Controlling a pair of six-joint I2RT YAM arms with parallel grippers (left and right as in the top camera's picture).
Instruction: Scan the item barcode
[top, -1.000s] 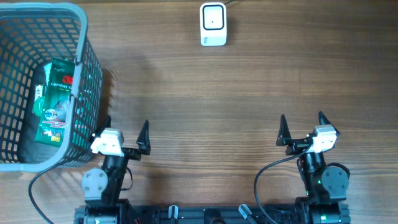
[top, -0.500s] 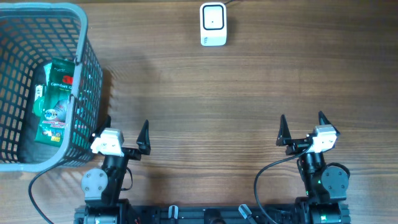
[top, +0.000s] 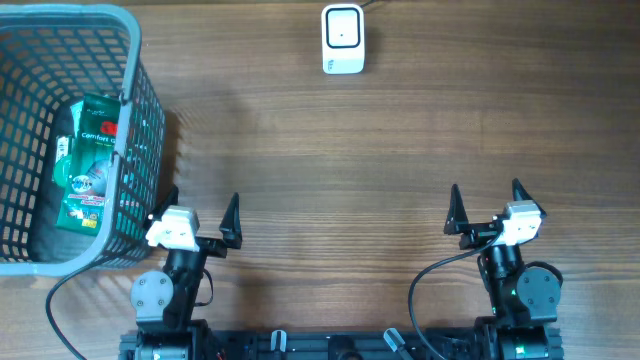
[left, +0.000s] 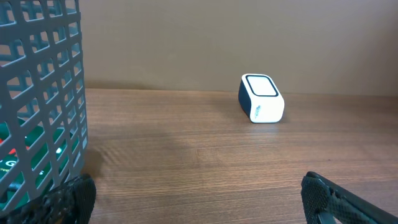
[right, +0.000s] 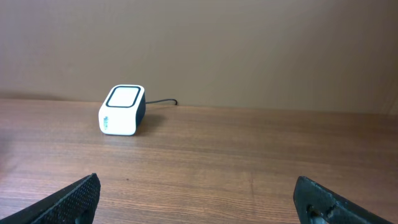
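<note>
Gaping empty, left gripper (top: 202, 208) and right gripper (top: 486, 200) idle; green printed packet (top: 90, 165) lies in grey plastic mesh basket (top: 146, 140), nothing yet shown to white boxy scanner (top: 342, 38).

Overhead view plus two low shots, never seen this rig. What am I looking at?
A robot's left arm and right arm sit at the near edge of a wooden table. The top-down picture comes from a fixed camera above. The two low ones come from a camera on each wrist. The left claw and right claw are open and empty. A green packet lies in the mesh basket on the left, and a white scanner stands at the far edge.
</note>
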